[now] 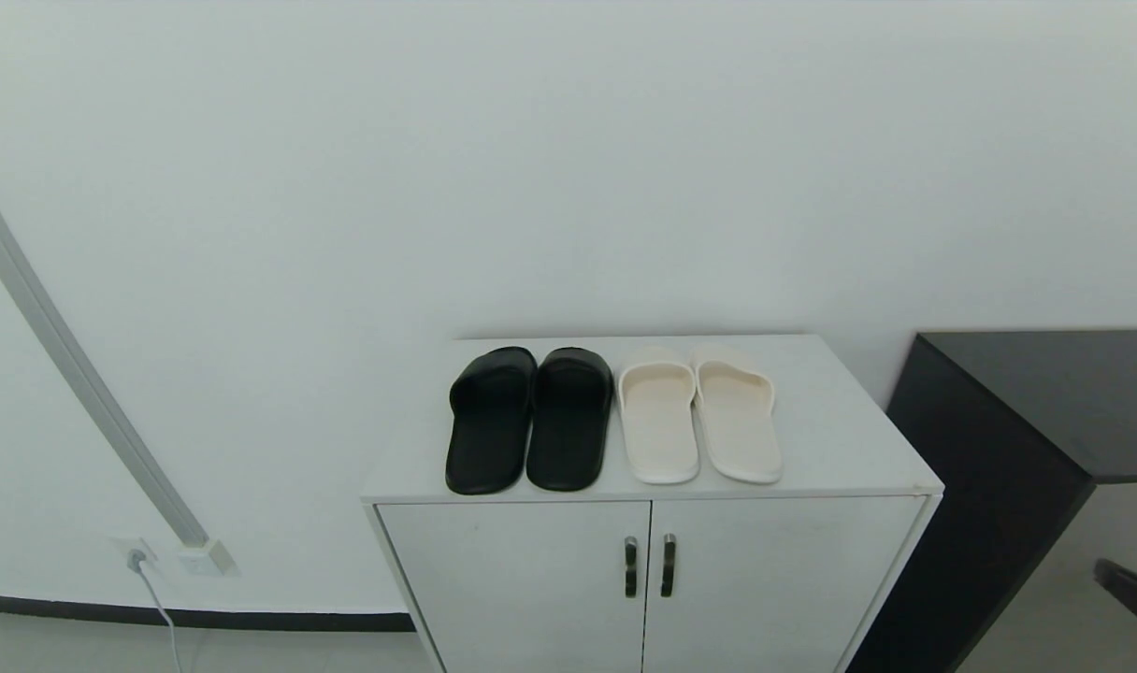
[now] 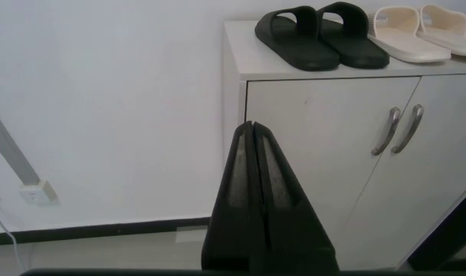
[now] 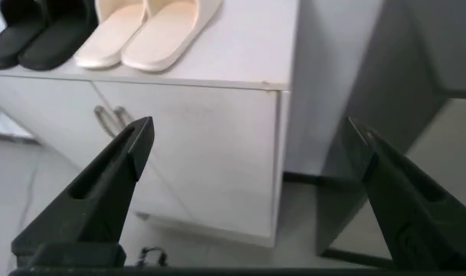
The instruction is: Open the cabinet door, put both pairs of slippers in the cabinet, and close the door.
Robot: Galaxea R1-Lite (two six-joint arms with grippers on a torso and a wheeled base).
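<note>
While both doors of the white cabinet [image 1: 840,439] are closed, two pairs of slippers rest side by side on its top with their toes toward the wall [image 1: 568,168]. The black pair [image 1: 528,421] lies on the robot's left and the cream pair [image 1: 699,416] on its right, the inner slippers almost touching. Two dark upright handles [image 1: 631,566] meet at the middle, where the left door [image 1: 522,589] joins the right door [image 1: 774,579].

The left pincer [image 2: 252,130] has its two fingers pressed together with nothing between them. It points at the left door from below the level of the cabinet top, apart from the door, with the black pair above and beyond it. The right pincer [image 3: 248,126] is spread wide and holds nothing. It faces the cabinet's right front corner, apart from it, with the cream pair higher up and off to one side.

A black piece of furniture [image 1: 1045,393] stands just beside the cabinet on the right.

The cabinet's inside is hidden behind the doors, and its lower part is cut off in the head view. The right wrist view cuts off the black pair at its edge, and the left wrist view cuts off the cream pair
</note>
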